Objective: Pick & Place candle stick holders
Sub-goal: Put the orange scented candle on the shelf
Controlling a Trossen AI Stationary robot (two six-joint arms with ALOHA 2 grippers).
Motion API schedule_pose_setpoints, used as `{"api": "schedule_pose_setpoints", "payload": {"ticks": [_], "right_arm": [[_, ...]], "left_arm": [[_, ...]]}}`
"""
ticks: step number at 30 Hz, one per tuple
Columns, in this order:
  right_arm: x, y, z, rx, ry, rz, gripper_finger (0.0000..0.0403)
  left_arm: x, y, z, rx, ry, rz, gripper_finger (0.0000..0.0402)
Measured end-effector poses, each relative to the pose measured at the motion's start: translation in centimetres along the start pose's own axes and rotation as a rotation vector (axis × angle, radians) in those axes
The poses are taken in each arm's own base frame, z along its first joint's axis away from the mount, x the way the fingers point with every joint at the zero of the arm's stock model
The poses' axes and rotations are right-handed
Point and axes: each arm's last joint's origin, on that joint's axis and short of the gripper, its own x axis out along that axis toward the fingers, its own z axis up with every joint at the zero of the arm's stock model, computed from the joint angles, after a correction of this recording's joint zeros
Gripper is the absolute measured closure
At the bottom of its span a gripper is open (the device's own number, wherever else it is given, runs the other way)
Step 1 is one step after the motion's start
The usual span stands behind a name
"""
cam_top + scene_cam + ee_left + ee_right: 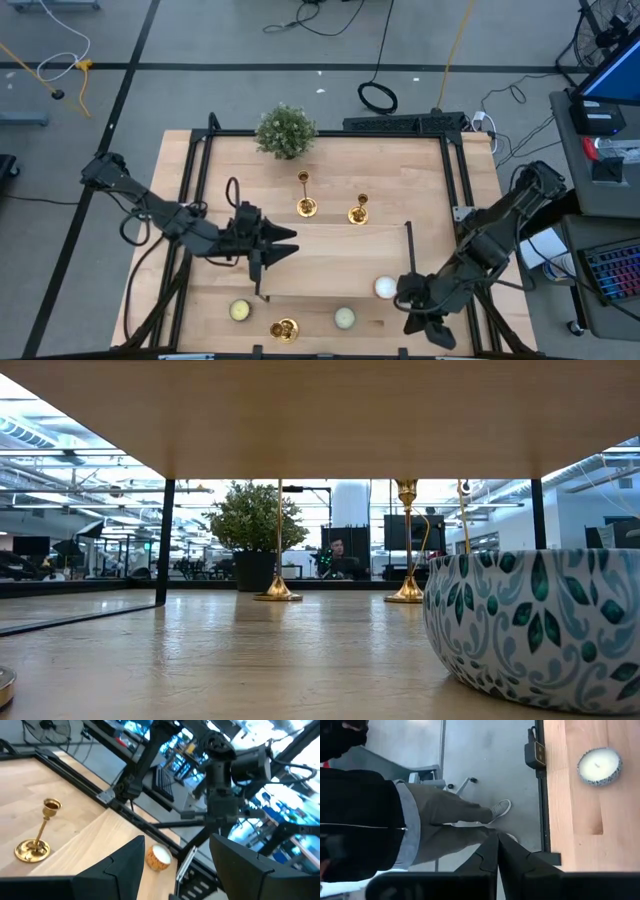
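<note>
From above, we are seeing two candle stick holders (306,206) (358,214) standing mid-table and a third (284,328) by the near edge among candles (240,310). The left gripper (283,243) is hovering spread and empty; the right gripper (430,330) is hovering pinched shut, empty, just inside the near edge. Low down, a patterned bowl (530,625) is blocking the right side.

Overhead light: even and bright on the table (330,250), shadows soft.
Low view: backlit by bright windows; near patterned bowl (535,625) slightly soft.
Left wrist: blown-out blue-white glare behind, background blurred.
Right wrist: floor evenly lit, candle (599,765) sharp.
</note>
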Motion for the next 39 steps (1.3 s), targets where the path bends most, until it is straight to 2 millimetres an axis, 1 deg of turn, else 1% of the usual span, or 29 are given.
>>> {"api": "schedule_pose_setpoints", "payload": {"ticks": [3,6,9,14,16,18,20,23,32,39], "right_arm": [[0.2,-0.3,-0.2,0.065,-0.017,-0.05,0.0402],[1.2,-0.9,-0.2,0.124,-0.041,-0.139,0.0402],[3.2,-1.6,0.0,0.157,-0.036,-0.196,0.0402],[7.1,-3.1,0.5,0.189,0.013,-0.27,0.0402],[8.1,-3.3,0.5,0.192,0.012,-0.277,0.0402],[8.5,-3.5,0.4,0.199,0.012,-0.291,0.0402],[8.6,-3.6,0.4,0.208,-0.001,-0.301,0.0402],[8.3,-3.5,0.5,0.21,-0.035,-0.315,0.0402],[5.7,-3.9,0.3,0.247,-0.125,-0.44,0.0403],[5.4,-4.5,0.2,0.26,-0.109,-0.492,0.0403]], "left_arm": [[0.1,0.1,0.0,0.003,0.034,-0.023,0.0172],[0.1,0.1,-0.1,0.013,0.06,-0.047,0.0172],[0.0,-0.1,-0.3,0.052,0.084,-0.074,0.0172],[-0.2,-0.3,-0.6,0.094,0.103,-0.094,0.0172],[-0.3,-0.4,-0.7,0.095,0.114,-0.108,0.0172],[-0.4,-0.5,-0.8,0.099,0.119,-0.112,0.0172],[-0.5,-0.6,-0.9,0.101,0.128,-0.114,0.0172],[-0.6,-0.7,-1.1,0.099,0.136,-0.118,0.0172],[-0.7,-0.8,-1.3,0.098,0.154,-0.126,0.0172],[-0.8,-0.9,-1.4,0.104,0.168,-0.141,0.0172]]}}
